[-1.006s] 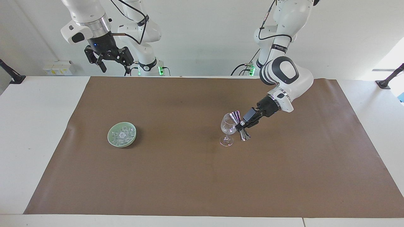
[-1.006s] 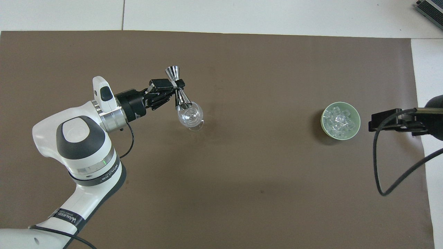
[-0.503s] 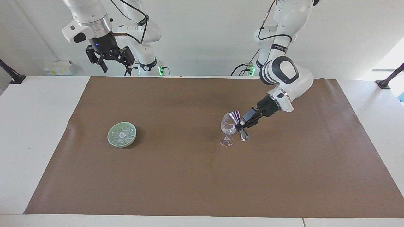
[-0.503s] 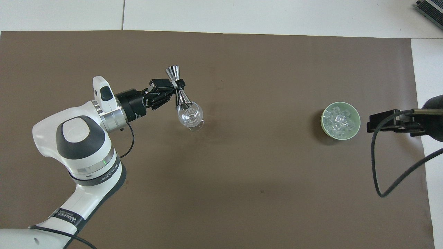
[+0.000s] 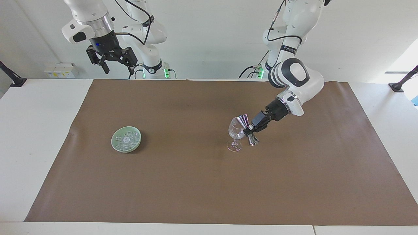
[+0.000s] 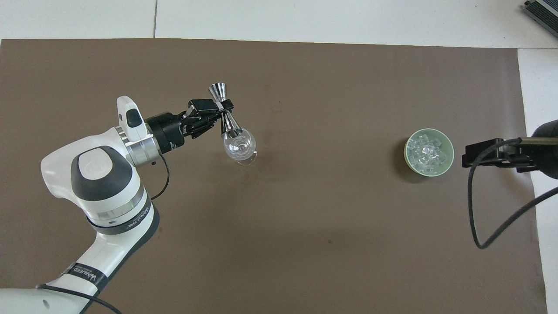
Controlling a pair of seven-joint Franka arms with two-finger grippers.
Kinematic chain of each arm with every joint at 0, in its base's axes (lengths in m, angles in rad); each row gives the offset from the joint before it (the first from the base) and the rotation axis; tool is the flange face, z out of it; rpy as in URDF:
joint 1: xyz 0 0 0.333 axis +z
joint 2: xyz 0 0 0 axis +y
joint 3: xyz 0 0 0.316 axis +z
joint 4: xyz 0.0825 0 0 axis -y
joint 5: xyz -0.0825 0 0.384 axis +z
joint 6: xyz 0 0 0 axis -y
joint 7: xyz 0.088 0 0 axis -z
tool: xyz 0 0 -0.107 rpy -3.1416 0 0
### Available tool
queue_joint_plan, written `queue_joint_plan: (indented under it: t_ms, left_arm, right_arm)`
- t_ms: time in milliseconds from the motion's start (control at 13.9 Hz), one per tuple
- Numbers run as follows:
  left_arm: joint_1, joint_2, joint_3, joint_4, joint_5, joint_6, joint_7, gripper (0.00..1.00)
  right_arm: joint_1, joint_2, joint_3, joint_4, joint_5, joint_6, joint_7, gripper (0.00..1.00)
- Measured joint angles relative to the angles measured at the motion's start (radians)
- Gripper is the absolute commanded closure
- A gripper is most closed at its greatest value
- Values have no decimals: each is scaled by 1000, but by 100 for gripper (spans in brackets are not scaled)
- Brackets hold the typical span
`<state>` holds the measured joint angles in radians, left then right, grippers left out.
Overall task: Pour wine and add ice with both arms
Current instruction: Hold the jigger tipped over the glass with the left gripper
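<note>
Two views show my work. Facing: my left gripper [image 5: 249,130] clamps a steel jigger [image 5: 247,130] at its waist, tipped over the glass [image 5: 235,132] on the brown mat [image 5: 209,182]; my right gripper [image 5: 112,62] hangs high, fingers spread and empty, at its own end of the worktop. Overhead: the ice [image 6: 428,152] sits heaped in a green bowl [image 6: 409,158], well apart from the glass [image 6: 239,147], toward my right arm's end.
</note>
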<state>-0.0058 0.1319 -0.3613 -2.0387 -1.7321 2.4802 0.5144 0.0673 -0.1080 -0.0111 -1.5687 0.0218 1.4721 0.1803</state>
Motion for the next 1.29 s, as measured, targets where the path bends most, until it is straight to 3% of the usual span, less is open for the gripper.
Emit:
queue_joint_plan:
  t_ms: [719,1294]
  left_arm:
    - [0,0,0,3,-1,0,1,100]
    - [0,0,3,4,-8,3,-19,100]
  right_arm:
    - [-6,-27,-9,-36,-2,-2,-6,0]
    - [-11,5,-12,-67,-5,90,-36,0]
